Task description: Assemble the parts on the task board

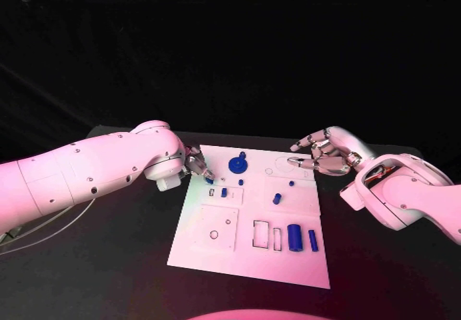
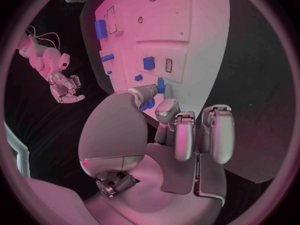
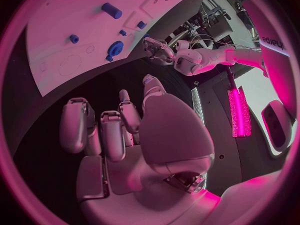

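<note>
One small blue part (image 2: 160,85) pinched in the left hand (image 1: 195,164) at the task board (image 1: 230,257) edge.
Presumably poised for insertion; right hand (image 1: 325,155) waits aside, fingers curled, holding nothing.

Board (image 1: 216,250) near half mostly bare, w/ two blue cylinders (image 1: 302,238) at near-right. Left hand (image 1: 196,165) crowds far-left corner by blue disc (image 1: 237,164). Right hand (image 1: 325,155) hangs over far-right edge. Small pegs (image 1: 276,198) dot mid-board.
</note>
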Robot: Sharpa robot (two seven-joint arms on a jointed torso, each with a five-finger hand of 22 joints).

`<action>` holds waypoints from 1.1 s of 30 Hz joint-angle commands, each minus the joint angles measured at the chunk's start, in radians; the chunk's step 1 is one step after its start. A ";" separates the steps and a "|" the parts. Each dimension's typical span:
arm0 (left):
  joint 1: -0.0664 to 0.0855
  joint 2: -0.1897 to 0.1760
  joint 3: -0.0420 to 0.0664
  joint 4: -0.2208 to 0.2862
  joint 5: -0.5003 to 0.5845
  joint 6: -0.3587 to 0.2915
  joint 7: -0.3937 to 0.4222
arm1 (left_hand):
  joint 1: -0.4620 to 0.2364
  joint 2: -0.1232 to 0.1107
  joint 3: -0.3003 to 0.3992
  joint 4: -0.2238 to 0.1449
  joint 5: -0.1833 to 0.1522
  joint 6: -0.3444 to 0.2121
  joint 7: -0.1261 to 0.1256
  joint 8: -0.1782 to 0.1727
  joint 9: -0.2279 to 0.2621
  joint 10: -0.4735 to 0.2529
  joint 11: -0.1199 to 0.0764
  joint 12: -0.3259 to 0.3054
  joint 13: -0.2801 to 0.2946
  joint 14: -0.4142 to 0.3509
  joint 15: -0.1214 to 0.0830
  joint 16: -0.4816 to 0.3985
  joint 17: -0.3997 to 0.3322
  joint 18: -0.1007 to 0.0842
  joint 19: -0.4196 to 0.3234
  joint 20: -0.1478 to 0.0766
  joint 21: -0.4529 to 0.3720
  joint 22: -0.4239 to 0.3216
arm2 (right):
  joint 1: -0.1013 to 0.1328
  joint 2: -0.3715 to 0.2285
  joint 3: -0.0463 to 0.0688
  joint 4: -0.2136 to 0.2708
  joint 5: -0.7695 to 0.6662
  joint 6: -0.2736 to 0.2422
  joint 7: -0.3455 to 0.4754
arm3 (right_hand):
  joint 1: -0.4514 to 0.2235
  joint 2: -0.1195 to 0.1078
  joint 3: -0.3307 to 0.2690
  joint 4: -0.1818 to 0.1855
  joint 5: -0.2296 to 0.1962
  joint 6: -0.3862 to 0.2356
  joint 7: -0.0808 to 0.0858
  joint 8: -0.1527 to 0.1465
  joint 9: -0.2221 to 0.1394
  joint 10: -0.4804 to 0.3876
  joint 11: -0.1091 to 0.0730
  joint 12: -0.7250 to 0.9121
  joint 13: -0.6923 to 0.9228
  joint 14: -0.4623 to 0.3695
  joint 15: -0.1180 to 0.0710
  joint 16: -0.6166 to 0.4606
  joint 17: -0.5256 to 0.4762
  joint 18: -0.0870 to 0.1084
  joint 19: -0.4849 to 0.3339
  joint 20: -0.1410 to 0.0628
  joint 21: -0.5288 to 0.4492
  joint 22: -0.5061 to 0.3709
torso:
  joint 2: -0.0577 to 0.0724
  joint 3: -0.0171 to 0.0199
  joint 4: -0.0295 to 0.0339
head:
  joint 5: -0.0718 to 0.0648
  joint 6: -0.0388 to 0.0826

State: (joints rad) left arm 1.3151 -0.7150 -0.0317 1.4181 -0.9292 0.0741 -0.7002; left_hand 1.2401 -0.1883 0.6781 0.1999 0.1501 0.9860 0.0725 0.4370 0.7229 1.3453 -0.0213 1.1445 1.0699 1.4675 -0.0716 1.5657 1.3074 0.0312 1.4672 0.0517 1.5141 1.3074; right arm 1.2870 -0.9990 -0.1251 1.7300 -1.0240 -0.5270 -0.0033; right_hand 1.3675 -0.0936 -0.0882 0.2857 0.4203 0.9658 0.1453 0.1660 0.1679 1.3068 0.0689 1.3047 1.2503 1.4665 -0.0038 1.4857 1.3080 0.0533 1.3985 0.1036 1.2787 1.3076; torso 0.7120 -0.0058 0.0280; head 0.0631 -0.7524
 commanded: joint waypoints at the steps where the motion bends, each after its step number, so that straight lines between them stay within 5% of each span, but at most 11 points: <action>1: -0.011 -0.007 0.000 0.023 -0.057 -0.058 -0.001 | -0.010 0.001 0.132 -0.126 0.006 0.019 -0.025 0.006 0.049 0.015 -0.006 0.007 0.003 0.103 -0.008 0.005 0.263 -0.008 0.033 -0.008 0.006 0.184 | -0.002 0.001 0.000 0.000 -0.015 0.013 0.005 | -0.005 0.003 -0.005 0.000 0.004 0.001 -0.004 0.006 -0.001 -0.001 -0.009 -0.002 -0.001 0.065 -0.008 -0.003 0.102 0.017 0.000 -0.007 -0.003 0.077 | 0.000 -0.0006 -0.0005 | 0.002 -0.004; 20: -0.069 -0.029 -0.003 0.082 -0.192 -0.121 0.011 | -0.020 -0.008 0.141 -0.128 0.011 0.022 -0.029 0.016 0.055 0.020 -0.009 0.010 0.004 0.103 -0.010 0.005 0.263 -0.009 0.037 -0.009 0.009 0.188 | -0.005 -0.001 0.000 0.001 -0.015 0.012 0.006 | -0.005 0.003 -0.005 0.000 0.005 0.001 -0.004 0.006 -0.001 -0.001 -0.009 -0.003 -0.001 0.065 -0.008 -0.004 0.101 0.018 -0.001 -0.007 -0.005 0.076 | 0.001 -0.0001 -0.0012 | 0.003 -0.008; 33: -0.080 -0.030 -0.003 0.093 -0.195 -0.095 0.006 | -0.025 -0.012 0.144 -0.127 0.010 0.023 -0.031 0.021 0.057 0.021 -0.010 0.009 0.002 0.103 -0.011 0.005 0.263 -0.009 0.037 -0.009 0.009 0.188 | -0.005 -0.003 0.000 0.001 -0.015 0.013 0.006 | -0.005 0.003 -0.005 0.000 0.005 0.001 -0.004 0.006 -0.001 -0.001 -0.009 -0.003 -0.001 0.065 -0.008 -0.004 0.101 0.018 -0.001 -0.007 -0.005 0.076 | 0.000 0.0006 -0.0012 | 0.002 -0.010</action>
State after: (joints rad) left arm 1.2389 -0.7452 -0.0328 1.5086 -1.1120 -0.0340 -0.6956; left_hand 1.2201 -0.2084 0.7210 0.1704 0.1563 0.9861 0.0724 0.4510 0.7597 1.3576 -0.0264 1.1541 1.0726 1.4638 -0.0750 1.5656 1.3076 0.0311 1.4635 0.0481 1.5181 1.3073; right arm 1.2825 -1.0014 -0.1251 1.7302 -1.0277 -0.5262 -0.0028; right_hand 1.3675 -0.0937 -0.0882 0.2857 0.4203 0.9658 0.1453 0.1660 0.1679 1.3068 0.0689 1.3047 1.2505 1.4665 -0.0038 1.4857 1.3078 0.0533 1.3986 0.1036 1.2789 1.3077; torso 0.7126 -0.0053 0.0266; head 0.0647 -0.7617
